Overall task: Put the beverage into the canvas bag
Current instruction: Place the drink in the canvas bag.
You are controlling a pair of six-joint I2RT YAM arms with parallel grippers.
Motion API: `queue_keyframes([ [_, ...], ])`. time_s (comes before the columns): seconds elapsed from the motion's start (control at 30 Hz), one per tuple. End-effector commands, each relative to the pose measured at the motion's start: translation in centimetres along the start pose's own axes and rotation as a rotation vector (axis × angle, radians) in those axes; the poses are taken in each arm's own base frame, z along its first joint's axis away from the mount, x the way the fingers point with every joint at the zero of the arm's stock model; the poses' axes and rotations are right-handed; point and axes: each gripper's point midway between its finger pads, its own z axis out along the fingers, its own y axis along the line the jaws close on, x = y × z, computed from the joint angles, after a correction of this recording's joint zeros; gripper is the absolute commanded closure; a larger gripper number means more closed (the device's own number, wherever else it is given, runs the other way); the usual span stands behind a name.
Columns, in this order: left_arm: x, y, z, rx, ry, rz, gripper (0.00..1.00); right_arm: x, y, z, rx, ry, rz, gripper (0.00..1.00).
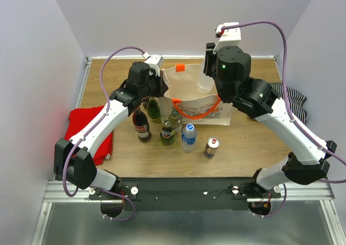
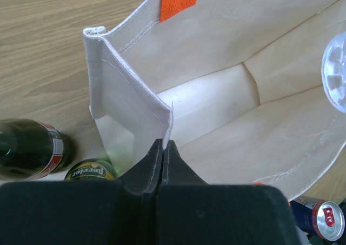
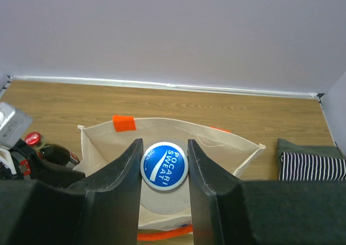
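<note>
Right pincer (image 3: 164, 147) grips the Pocari Sweat bottle (image 3: 164, 166) just under its cap, one finger on each side; the blue cap reads "POCARI SWEAT" and "OPEN" in white; the bottle hangs upright over the mouth of the canvas bag (image 3: 221, 147), inside the outline of the rim, with canvas showing on both sides of it. Left pincer (image 2: 162, 143) is closed flat on the bag's near corner rim, the canvas pinched between its tips; from there the side wall stands up and the mouth gapes wide, the floor of the bag in plain view; the bottle's clear ribbed base shows at the right edge of the left wrist view. An orange tab (image 3: 124, 123) sits on the far rim; orange loop handles (image 1: 197, 113) droop over the printed front. Just outside the left wall stand a green bottle (image 2: 89, 171) whose top reads "perrier" and a dark cola bottle (image 2: 27, 150) with a red label, its writing "Coca-Cola"; a can (image 2: 320, 218) stands near the front wall. On the table (image 1: 254, 142) a red cloth (image 1: 89, 128) lies well to the left and a striped cloth (image 1: 294, 100) to the right, both apart from the bag.
</note>
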Motion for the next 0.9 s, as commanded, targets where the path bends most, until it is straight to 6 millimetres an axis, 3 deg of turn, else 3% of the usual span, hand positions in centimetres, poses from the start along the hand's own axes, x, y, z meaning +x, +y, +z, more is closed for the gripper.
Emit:
queue_keyframes([
  [0.0,0.3,0.3,-0.2,-0.027,-0.006,0.024,1.00,-6.8,-1.2,-1.7,-0.014,-0.185,0.187,0.99],
  [0.17,0.2,0.3,-0.4,-0.030,-0.012,0.026,1.00,-6.6,-0.2,-1.0,-0.029,-0.175,0.171,0.99],
  [0.47,0.0,0.5,-0.6,-0.049,-0.018,0.026,1.00,-1.2,5.0,1.5,-0.148,-0.079,0.114,0.99],
  [0.53,-0.1,0.4,-0.8,-0.049,-0.023,0.026,1.00,-0.7,6.3,1.7,-0.197,-0.090,0.130,0.99],
  [0.57,0.0,0.6,-0.7,-0.056,-0.020,0.025,1.00,0.6,6.8,2.1,-0.207,-0.075,0.116,0.99],
  [0.87,-0.1,0.7,-0.9,-0.064,-0.021,0.023,1.00,5.5,10.0,4.0,-0.272,-0.070,0.110,0.99],
])
